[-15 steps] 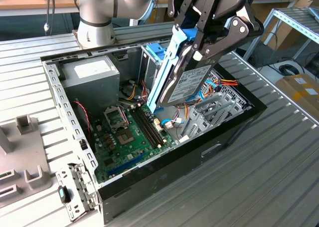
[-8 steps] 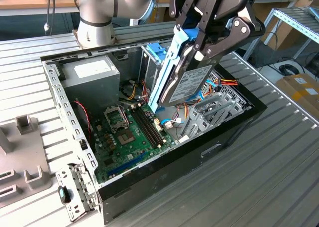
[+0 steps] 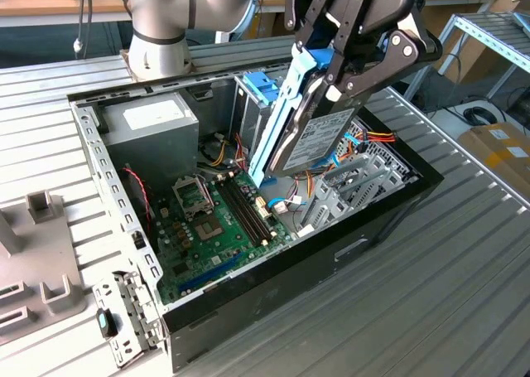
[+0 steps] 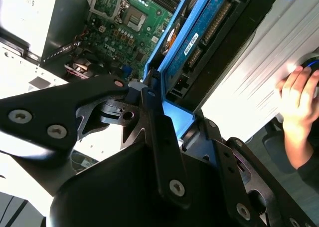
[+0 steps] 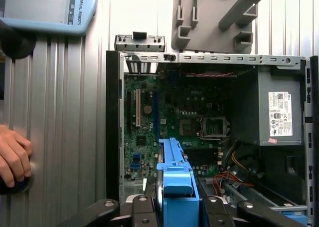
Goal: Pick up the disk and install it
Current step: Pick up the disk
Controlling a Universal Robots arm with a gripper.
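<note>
My gripper (image 3: 348,66) is shut on the disk (image 3: 319,141), a silver drive with a white printed label and a blue carrier frame. It holds the disk tilted, edge down, above the open computer case (image 3: 331,253), over the drive bay area on the exterior view's right. The disk's lower corner hangs just above the motherboard (image 3: 219,224). In the second wrist view the disk (image 4: 207,35) shows its circuit-board underside, clamped between black fingers (image 4: 159,132). In the first wrist view the blue carrier (image 5: 175,179) sits between the fingers (image 5: 142,207).
Inside the case are a grey power supply box (image 3: 153,132) with a white sticker, a metal cage with a blue handle (image 3: 258,87) and loose cables (image 3: 373,137). A grey fixture (image 3: 33,261) lies on the slatted table. A person's hand (image 5: 12,157) rests beside the case.
</note>
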